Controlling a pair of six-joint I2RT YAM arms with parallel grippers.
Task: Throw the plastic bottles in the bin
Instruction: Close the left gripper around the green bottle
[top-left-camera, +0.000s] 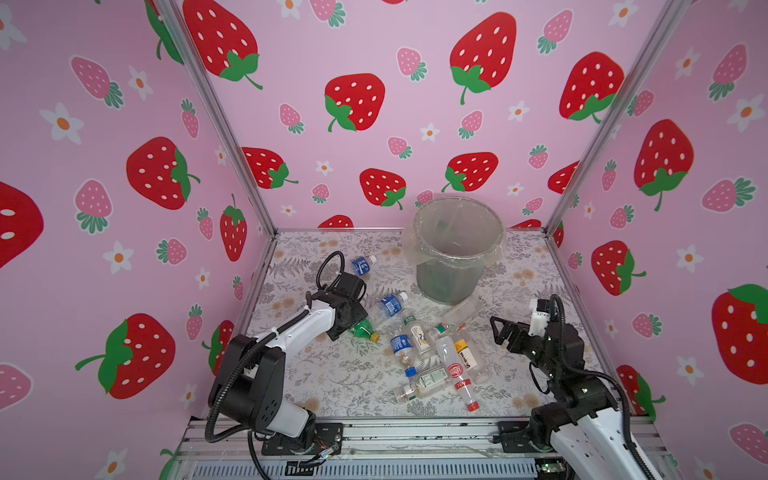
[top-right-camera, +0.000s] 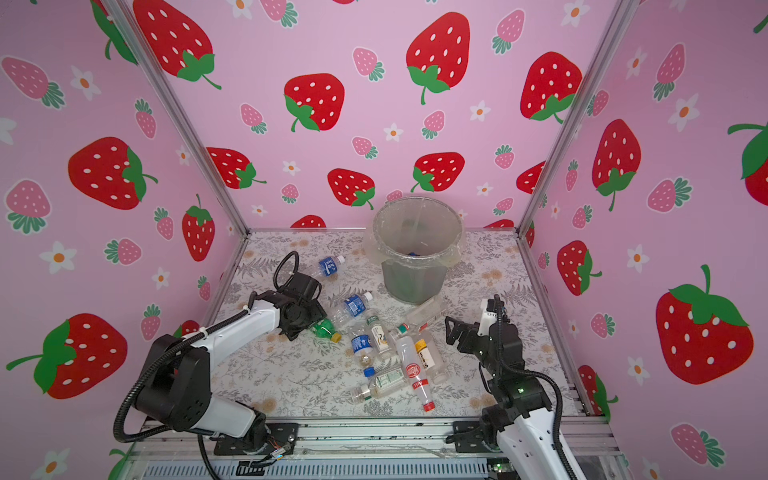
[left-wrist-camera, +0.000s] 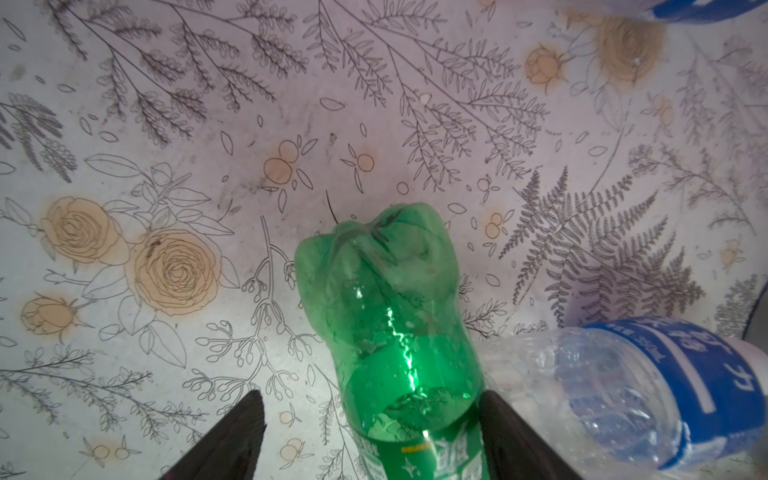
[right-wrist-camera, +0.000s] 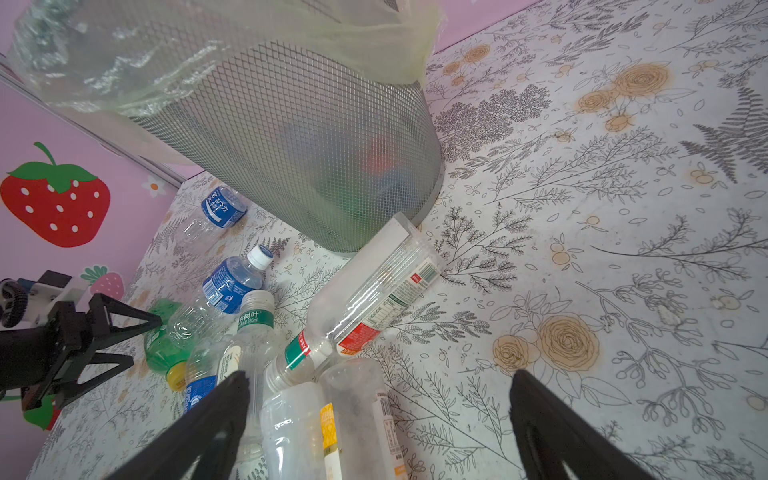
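Green bottle (top-left-camera: 362, 329) lying flat, cap (top-left-camera: 375, 337) pointing right.

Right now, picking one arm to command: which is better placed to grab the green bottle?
Left, likely. The left gripper straddles the green bottle; the right gripper hangs open, farther away.

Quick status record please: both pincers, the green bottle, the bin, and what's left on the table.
left pincer: open, straddling the green bottle, gap on one side, not clamped
right pincer: open, empty, by the pile
green bottle: lying on the table, beside a blue-label bottle
bin: upright at the back, bagged; coloured shapes inside, unclear
remaining: about ten bottles lying on the table
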